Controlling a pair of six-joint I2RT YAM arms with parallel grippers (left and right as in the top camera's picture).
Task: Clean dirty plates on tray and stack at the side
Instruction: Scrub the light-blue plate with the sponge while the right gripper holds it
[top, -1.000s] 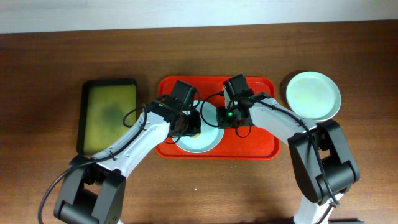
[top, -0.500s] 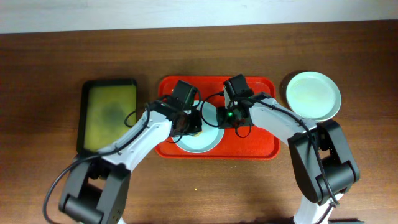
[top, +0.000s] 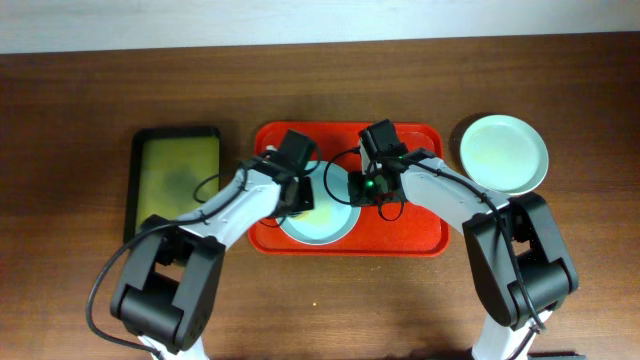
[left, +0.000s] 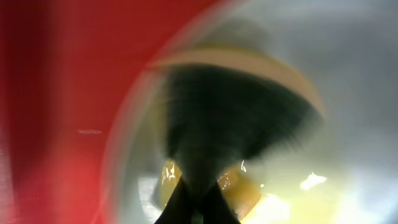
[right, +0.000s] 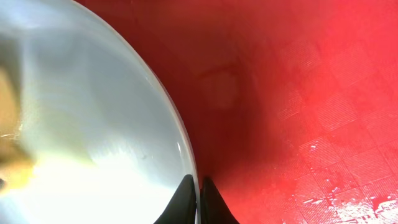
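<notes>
A light blue plate (top: 322, 220) lies on the red tray (top: 420, 225). My left gripper (top: 300, 200) is shut on a yellow and dark sponge (left: 244, 186) and presses it on the plate's left part (left: 348, 93), next to the red tray floor (left: 56, 93). In the left wrist view the sponge is blurred. My right gripper (top: 362, 195) is shut on the plate's right rim (right: 180, 143), with its fingertips (right: 194, 199) either side of the rim above the tray floor (right: 298, 93). A pale mint green plate (top: 504, 152) sits on the table right of the tray.
A black tray with an olive-green inside (top: 178, 182) lies on the brown table left of the red tray. The table's far edge runs along the top of the overhead view.
My left arm has swung its elbow to the right, and the sponge has shifted a little across the plate. The right arm and the plate have not moved.
</notes>
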